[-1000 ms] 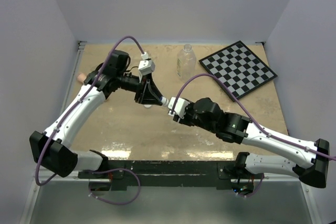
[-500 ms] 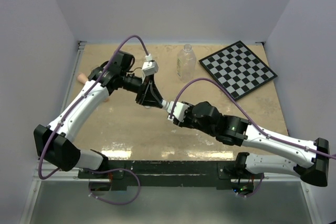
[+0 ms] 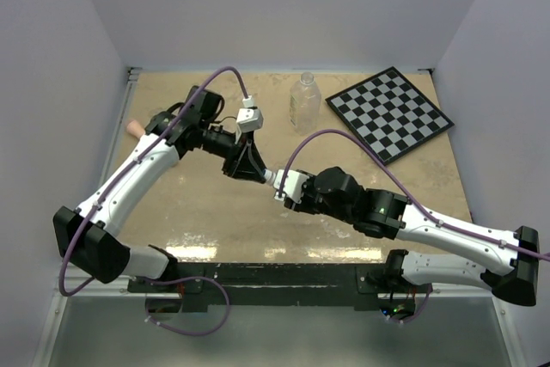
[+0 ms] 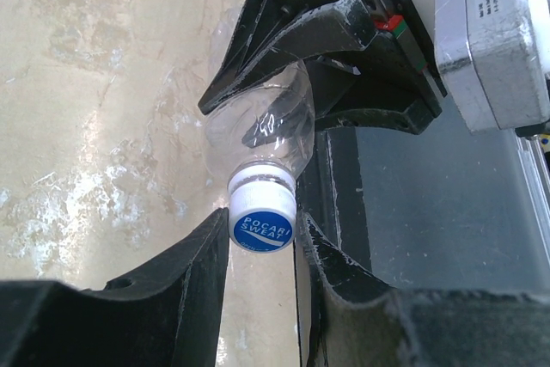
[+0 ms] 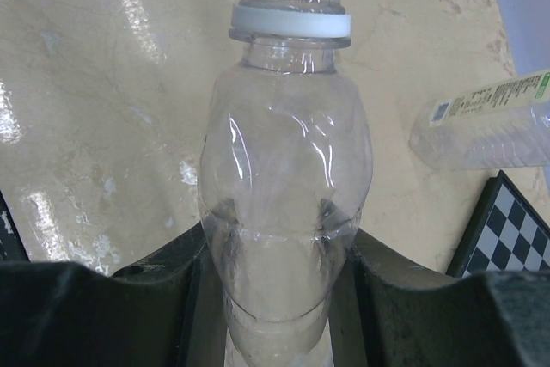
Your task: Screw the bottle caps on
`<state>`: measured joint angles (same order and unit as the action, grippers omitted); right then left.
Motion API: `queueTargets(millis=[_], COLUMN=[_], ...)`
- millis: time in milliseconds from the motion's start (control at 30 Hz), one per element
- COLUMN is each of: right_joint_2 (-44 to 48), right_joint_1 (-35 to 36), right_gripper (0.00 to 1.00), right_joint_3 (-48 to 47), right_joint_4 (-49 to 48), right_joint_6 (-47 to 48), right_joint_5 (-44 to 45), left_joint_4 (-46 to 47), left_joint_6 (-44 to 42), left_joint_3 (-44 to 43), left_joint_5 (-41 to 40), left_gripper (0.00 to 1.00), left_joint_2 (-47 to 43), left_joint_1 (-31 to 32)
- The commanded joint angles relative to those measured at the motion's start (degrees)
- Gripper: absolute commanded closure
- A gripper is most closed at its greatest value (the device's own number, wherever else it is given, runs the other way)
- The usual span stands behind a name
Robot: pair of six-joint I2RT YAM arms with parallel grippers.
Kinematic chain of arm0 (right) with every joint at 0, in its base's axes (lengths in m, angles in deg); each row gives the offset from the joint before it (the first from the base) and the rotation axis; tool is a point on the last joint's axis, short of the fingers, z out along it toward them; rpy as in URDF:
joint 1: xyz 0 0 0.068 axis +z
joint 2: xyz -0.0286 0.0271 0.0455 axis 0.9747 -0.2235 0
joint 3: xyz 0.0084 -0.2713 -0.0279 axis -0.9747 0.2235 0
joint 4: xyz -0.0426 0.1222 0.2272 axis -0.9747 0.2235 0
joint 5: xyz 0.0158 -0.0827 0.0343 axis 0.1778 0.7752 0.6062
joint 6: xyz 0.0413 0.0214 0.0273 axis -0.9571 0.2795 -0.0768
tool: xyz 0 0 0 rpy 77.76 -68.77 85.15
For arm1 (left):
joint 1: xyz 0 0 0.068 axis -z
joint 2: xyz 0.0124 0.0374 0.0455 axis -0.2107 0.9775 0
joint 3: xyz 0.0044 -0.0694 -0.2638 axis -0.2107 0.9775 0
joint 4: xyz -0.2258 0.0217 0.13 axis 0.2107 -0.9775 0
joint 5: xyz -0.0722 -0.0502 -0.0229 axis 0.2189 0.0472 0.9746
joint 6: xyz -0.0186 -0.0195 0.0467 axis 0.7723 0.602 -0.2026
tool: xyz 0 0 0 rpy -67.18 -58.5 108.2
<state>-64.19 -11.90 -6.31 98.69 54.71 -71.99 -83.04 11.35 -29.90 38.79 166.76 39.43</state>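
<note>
small bottle [image 5: 284, 204] with cap [image 4: 261, 223] at its neck
it looks thin and squashy, i think; my right pincer [image 5: 277, 245] clamps its belly, my left pincer [image 4: 260, 226] pinches the cap's sides.

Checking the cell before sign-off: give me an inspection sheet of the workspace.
Surface: beige table, glossy patches near the front.
Job's things: small bottle held between both grippers, blue-topped cap on its neck, threads showing below it; tall bottle upright at back.
Clutter: checkerboard back right; pink stick far left.
Grippers: left gripper shut on cap; right gripper shut on small bottle.
Cables: purple cables loop above both arms.
Surroundings: plain pale walls.
</note>
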Motion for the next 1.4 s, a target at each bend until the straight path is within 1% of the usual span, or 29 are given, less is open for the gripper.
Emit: queueTargets(millis=[0, 200, 367, 467, 533, 633, 767, 833, 967, 1133, 1233, 1367], right_joint_2=[0.6, 0.9, 1.4, 1.6, 2.1, 3.0, 3.6, 3.5, 2.5, 2.4, 2.6, 2.1], right_joint_1=[0.6, 0.6, 0.6, 0.6, 0.7, 1.1, 2.3, 3.3, 5.3, 8.1, 10.0, 13.4], right_gripper=[0.75, 0.75, 0.76, 0.76, 0.76, 0.77, 0.77, 0.77, 0.77, 0.77, 0.77, 0.77], right_joint_3=[-4.0, -3.8, -3.0, -2.6, -2.2, -1.3, -0.4, -0.1, 0.3, 0.8, 1.5, 2.7], right_joint_4=[-11.0, -11.8, -13.1, -13.3, -13.8, -14.9, -16.5, -17.0, -17.6, -19.3, -21.0, -23.9], right_joint_6=[-0.9, -1.2, -0.7, -0.2, -0.1, 0.6, 1.6, 2.2, 2.8, 3.8, 4.9, 7.1], right_joint_5=[-5.2, -3.9, -1.1, 1.3, 2.7, 4.7, 7.9, 9.7, 13.4, 18.2, 23.0, 29.2], left_joint_4=[-0.2, 3.6, 8.0, 10.8, 14.4, 20.0, 22.9, 23.4, 22.6, 17.6, 15.3, 17.3], left_joint_6=[-3.7, -2.2, 5.0, 10.9, 16.1, 26.8, 35.8, 38.8, 41.3, 40.0, 40.4, 44.5], left_joint_3=[-0.7, 1.3, 2.6, 3.4, 4.4, 7.0, 8.5, 9.2, 9.6, 7.9, 7.6, 9.2], left_joint_5=[-0.4, -0.6, -0.6, -1.3, -2.4, -3.3, -5.9, -6.2, -6.7, -8.1, -9.0, -9.8], left_gripper=[1.00, 1.00, 1.00, 1.00, 1.00, 1.00, 1.00, 1.00, 1.00, 1.00, 1.00, 1.00], left_joint_2=[-1.0, -3.0, -3.1, -3.2, -3.9, -5.4, -6.6, -6.6, -6.8, -6.2, -5.8, -6.2], left_joint_1=[2.0, 2.1, 2.2, 2.2, 2.2, 2.2, 2.2, 2.4, 2.5, 2.7, 2.8, 2.9])
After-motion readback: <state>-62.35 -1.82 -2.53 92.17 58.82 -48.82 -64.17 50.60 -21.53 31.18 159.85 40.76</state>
